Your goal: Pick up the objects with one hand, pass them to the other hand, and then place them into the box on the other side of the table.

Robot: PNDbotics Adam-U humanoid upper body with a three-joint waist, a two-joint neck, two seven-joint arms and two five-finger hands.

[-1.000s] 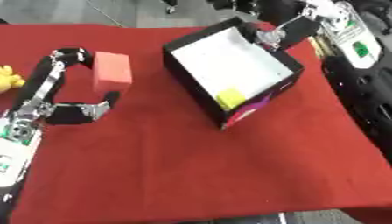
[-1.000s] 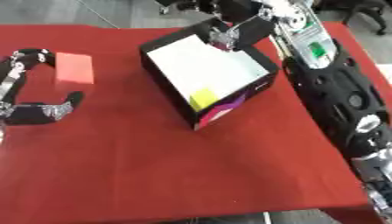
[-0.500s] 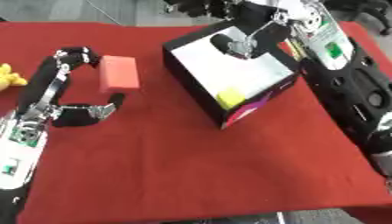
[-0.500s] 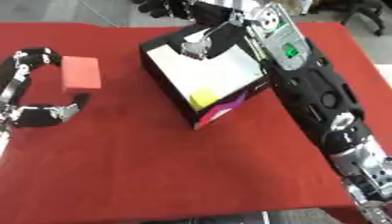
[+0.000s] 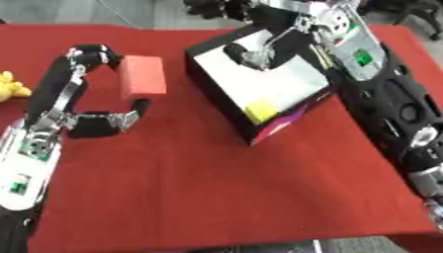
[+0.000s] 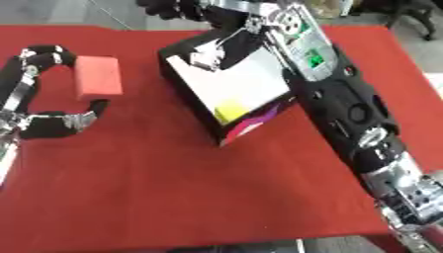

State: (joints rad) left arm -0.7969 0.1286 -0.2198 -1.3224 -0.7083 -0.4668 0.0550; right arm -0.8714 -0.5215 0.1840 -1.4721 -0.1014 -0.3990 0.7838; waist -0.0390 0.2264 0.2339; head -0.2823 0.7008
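A red block is held above the red table by the curled fingers and thumb of the left robot hand. The right robot hand is held over the open black box, its fingers open and seemingly empty; a yellow piece already lies inside.

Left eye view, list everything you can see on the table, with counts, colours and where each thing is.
Table cloth: one, red, covering the whole work surface.
Box: one, black outside with a white floor, open, right of centre toward the far edge.
Yellow piece: one, inside the box at its near corner.
Red block: one, left of the box, between the left hand's fingers and thumb.
Yellow object: one, at the left edge, partly cut off.
Left hand: black and silver, curled round the red block.
Right hand: black and silver, over the box, fingers open.
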